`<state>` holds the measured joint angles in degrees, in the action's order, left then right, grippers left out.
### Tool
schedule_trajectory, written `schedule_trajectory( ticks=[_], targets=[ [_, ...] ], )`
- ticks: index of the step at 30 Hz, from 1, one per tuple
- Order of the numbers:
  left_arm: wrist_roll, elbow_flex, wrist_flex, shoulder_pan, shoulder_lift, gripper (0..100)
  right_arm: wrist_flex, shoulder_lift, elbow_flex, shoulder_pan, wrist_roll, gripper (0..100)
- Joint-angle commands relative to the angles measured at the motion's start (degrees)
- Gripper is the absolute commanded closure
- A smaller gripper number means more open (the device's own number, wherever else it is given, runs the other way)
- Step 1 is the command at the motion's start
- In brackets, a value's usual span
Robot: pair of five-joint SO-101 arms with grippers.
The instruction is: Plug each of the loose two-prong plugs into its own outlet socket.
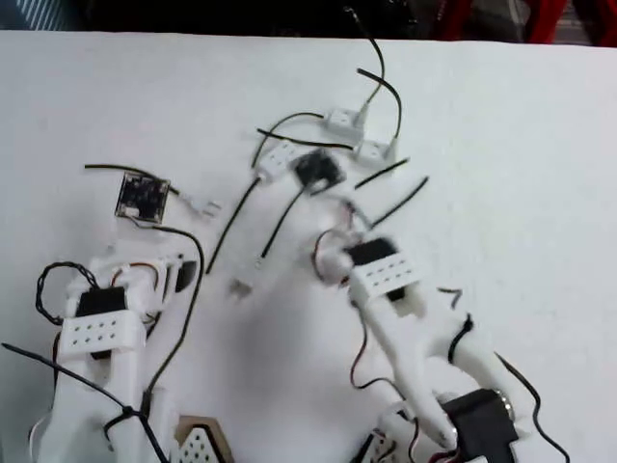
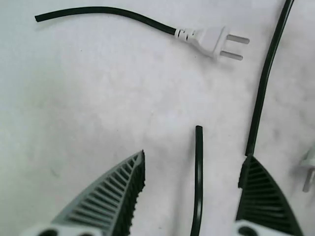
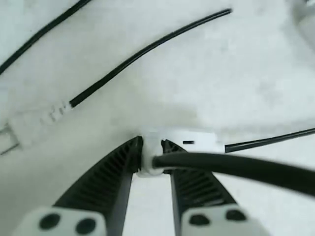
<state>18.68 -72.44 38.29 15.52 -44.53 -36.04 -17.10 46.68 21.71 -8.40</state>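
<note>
My right gripper [image 3: 152, 147] is shut on a small white plug [image 3: 147, 160] whose thick black cable [image 3: 236, 167] runs off to the side. It sits near the middle of the table [image 1: 323, 178], beside the white outlet sockets [image 1: 342, 121] [image 1: 280, 159]. Another white plug [image 3: 29, 129] lies close by on its thin cable. My left gripper [image 2: 192, 167] is open and low over the table [image 1: 172, 275]. A cable end [image 2: 198, 132] lies between its fingers. A loose white two-prong plug [image 2: 214, 42] lies farther ahead of it.
My left arm's square black camera board is at the left with a white plug [image 1: 202, 204] beside it. A small plug [image 1: 239, 287] rests between the arms. Loose black cables [image 1: 284, 217] cross the white table [image 1: 501, 116]. A third socket [image 1: 371, 149] lies at the back.
</note>
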Motion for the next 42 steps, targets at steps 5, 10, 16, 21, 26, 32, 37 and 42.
schedule_trajectory(
  ticks=[5, 10, 16, 21, 26, 32, 37, 42],
  targets=[
    [0.0, 0.26, -1.14, 0.31, -1.54, 70, 6.99, -2.15, -7.21, -8.4, 0.35, 98.1],
    [0.0, 0.26, -1.05, 0.31, -1.54, 70, 13.76, 6.46, -10.02, -9.71, 0.35, 98.1],
    [0.0, 0.26, -1.05, 0.4, -1.54, 70, 9.8, 21.93, -23.74, -13.23, 7.82, 94.9],
    [0.0, 0.26, -1.05, 0.4, -1.54, 70, -7.78, 23.96, -33.14, -11.03, 12.31, 79.3],
    [0.0, 0.26, -1.05, 0.4, -1.54, 70, -20.7, 19.3, -37.98, -5.14, 16.44, 81.8],
    [0.0, 0.26, -1.05, 0.4, -1.54, 70, -27.74, 13.76, -37.1, 3.03, 21.54, 85.4],
    [0.09, 0.26, -1.05, 0.4, -1.54, 70, -28.44, 13.85, -31.65, 11.56, 23.82, 85.4],
    [0.09, 0.26, -1.05, 0.66, -1.63, 70, -21.93, 13.93, -24.97, 18.77, 28.92, 85.4]
  ],
)
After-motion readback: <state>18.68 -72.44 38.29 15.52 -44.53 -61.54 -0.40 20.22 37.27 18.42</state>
